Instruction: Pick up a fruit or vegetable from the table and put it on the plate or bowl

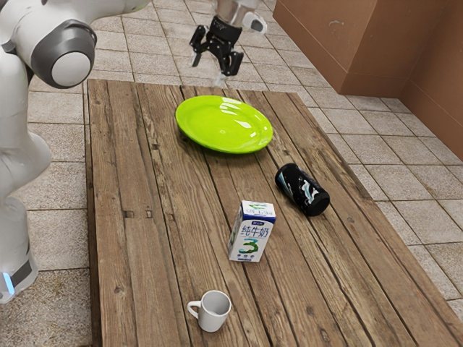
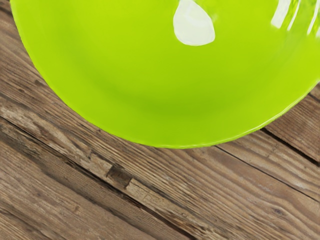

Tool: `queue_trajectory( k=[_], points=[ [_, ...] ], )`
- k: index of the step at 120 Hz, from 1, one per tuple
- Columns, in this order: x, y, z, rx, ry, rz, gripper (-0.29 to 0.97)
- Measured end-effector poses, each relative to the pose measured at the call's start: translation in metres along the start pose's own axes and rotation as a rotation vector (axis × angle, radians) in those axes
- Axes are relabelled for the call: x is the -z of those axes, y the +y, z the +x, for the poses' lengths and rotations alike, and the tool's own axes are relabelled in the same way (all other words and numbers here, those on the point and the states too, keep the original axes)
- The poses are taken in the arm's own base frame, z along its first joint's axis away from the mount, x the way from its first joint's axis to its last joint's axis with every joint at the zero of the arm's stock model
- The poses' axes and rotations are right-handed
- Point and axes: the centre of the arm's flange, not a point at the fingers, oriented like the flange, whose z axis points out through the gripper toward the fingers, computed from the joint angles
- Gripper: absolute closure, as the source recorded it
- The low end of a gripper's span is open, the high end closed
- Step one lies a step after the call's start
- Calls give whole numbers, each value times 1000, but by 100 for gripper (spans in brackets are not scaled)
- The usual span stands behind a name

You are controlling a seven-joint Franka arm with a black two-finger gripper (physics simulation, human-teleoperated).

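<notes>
A bright green plate (image 1: 224, 123) lies on the far half of the wooden table (image 1: 145, 238), and nothing rests on it. My black gripper (image 1: 214, 63) hangs in the air above the plate's far edge, near the table's back edge. Its fingers stand apart and open, with nothing between them. In the wrist view the green plate (image 2: 165, 70) lies close under my hand, with its rim curving over the wooden planks (image 2: 150, 195). A white glare spot shines on the plate's surface.
A blue and white milk carton (image 1: 252, 230) stands upright at the table's middle. A black can (image 1: 302, 189) lies on its side toward the exterior view's right. A white cup (image 1: 213, 310) stands near the front edge. Brown walls (image 1: 376, 43) rise at the back right.
</notes>
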Motion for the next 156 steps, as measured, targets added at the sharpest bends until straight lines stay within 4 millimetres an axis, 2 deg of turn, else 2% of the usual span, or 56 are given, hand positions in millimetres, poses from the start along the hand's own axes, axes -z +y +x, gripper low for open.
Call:
queue_trajectory(
  k=[26, 66, 72, 85, 91, 97, 105, 110, 117, 124, 137, 156],
  points=[
    [9, 1, 10, 28, 94, -13, 0],
    [13, 0, 14, 57, 135, -22, 0],
    [27, -2, 10, 60, 161, -30, 0],
    [87, -9, -17, 42, 265, -93, 0],
    [99, -7, -25, 23, 275, -144, 0],
    [98, 10, -29, -15, 253, -193, 0],
    [89, 60, -37, -102, 215, -206, 0],
    [79, 81, -38, -133, 186, -203, 0],
    [63, 90, -35, -141, 141, -202, 0],
    [55, 97, -34, -156, 123, -199, 0],
    [42, 125, -32, -197, 125, -174, 0],
    [5, 165, -19, -259, 104, -177, 0]
  ],
)
